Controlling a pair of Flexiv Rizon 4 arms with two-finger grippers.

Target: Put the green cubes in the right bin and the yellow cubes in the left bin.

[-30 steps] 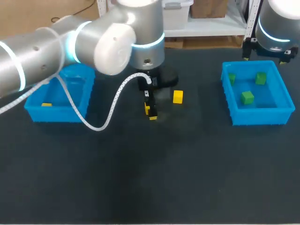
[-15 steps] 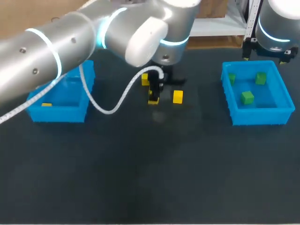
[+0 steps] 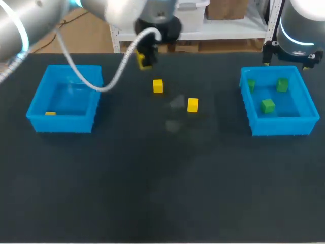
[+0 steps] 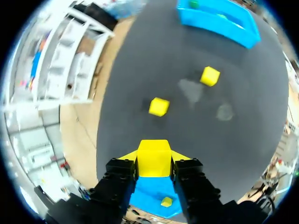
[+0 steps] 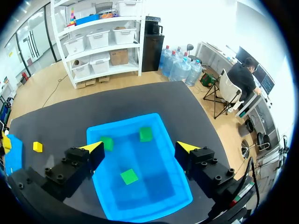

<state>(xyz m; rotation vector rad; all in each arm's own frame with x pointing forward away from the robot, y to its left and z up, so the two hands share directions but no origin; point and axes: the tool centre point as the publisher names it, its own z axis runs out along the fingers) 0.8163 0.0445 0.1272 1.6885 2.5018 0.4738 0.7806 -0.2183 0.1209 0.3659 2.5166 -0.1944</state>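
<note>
One yellow cube [image 4: 153, 154] is riding clamped in our left gripper [image 4: 154, 161], raised near the left bin [image 3: 61, 124]; we're aiming to center over it before letting go, and our right gripper [image 5: 140, 147] is hanging open.

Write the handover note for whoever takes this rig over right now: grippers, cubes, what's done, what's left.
Left gripper: shut on the held yellow cube, raised above the table.
Right gripper: open, empty, above the right bin.
Done: three green cubes lie in the right bin; one binned yellow cube lies in the left bin.
Left: put the held yellow cube in the left bin, then fetch the two loose yellow cubes from the middle of the table. No green cube shows on the table.
</note>
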